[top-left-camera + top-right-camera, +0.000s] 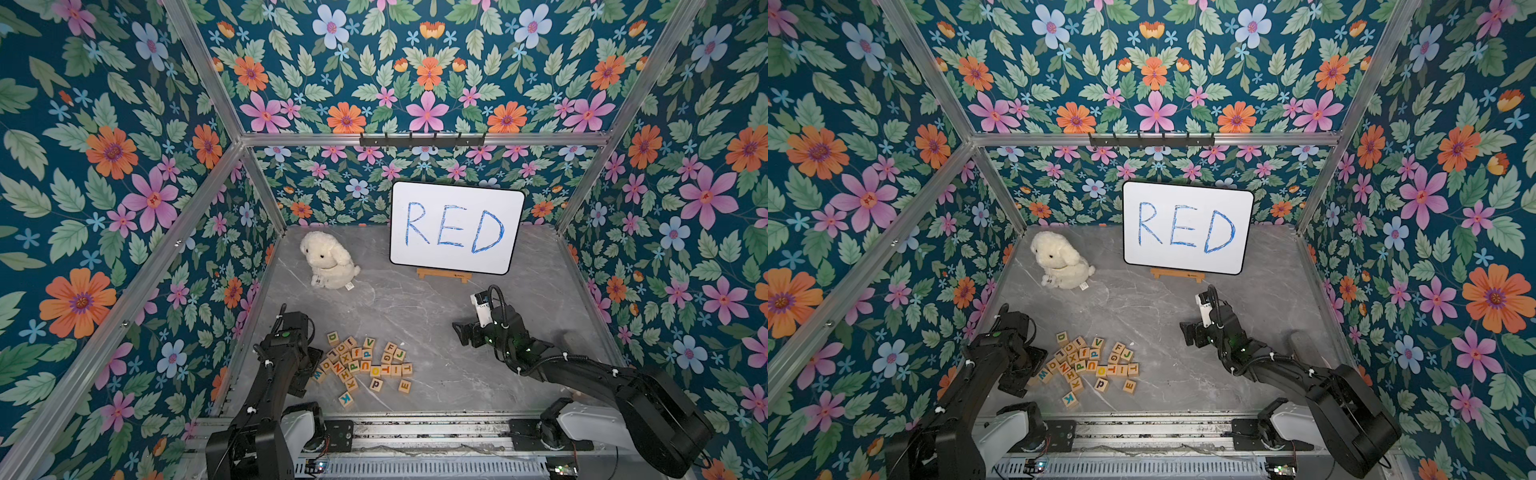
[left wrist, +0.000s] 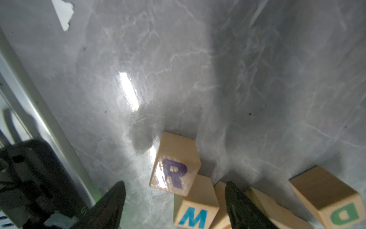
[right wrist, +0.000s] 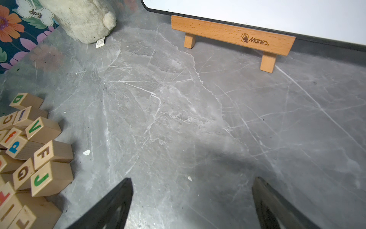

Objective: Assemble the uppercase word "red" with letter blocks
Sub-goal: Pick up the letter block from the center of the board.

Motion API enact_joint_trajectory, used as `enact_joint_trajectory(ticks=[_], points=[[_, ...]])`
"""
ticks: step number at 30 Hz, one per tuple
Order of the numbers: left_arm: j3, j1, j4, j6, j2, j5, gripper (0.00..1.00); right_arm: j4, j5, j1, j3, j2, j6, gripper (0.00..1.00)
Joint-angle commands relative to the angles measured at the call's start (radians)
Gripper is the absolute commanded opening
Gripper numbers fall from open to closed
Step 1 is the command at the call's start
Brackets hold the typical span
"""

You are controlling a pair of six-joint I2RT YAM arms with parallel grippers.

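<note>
R block (image 2: 174, 168), hidden from above, lies unheld inside parted left gripper (image 2: 174, 182); right gripper (image 3: 192, 179) gapes.

**Legible txt: board, easel, tag, blocks**

"RED" is handwritten in blue on the white board (image 1: 456, 227). "Marie's", w/ a small logo, is stamped on the wooden easel rail (image 3: 231, 34). "dog" is written on the bone-shaped tag (image 3: 35, 13) beside the plush toy (image 3: 83, 19). Single printed letters are read as follows: purple R on the R block (image 2: 175, 164), blue W on the W block (image 2: 195, 210), green D on the D block (image 2: 326, 200). Also read: green V block (image 3: 42, 129), orange F block (image 3: 52, 153), brown G block (image 3: 23, 173), green J block (image 3: 50, 178). An orange E is read on the E block (image 1: 404, 386) (image 1: 1128, 386) in both top views.
</note>
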Motion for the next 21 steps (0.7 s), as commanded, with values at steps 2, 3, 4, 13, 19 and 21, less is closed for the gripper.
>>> enact_joint_trajectory(ticks=[2,3,4,13,19,21], points=[[-0.01,0.004,-0.002,0.019,0.011,-0.051,0.72,0.008,0.006,0.001,0.004,0.002,0.001,0.95],[-0.018,0.004,0.009,0.019,0.015,-0.039,0.71,0.008,0.006,0.001,0.005,0.003,0.001,0.95],[-0.025,0.004,0.018,0.018,0.019,-0.033,0.7,0.007,0.006,0.0,0.005,0.003,0.001,0.95],[-0.037,0.005,0.044,0.048,0.033,-0.046,0.54,0.007,-0.003,0.001,0.007,0.006,0.005,0.95],[-0.026,0.006,0.033,0.05,0.029,-0.063,0.4,0.006,-0.008,0.001,0.008,0.011,0.005,0.95],[-0.025,0.005,0.031,0.048,0.027,-0.062,0.39,0.007,-0.007,0.001,0.008,0.011,0.005,0.95]])
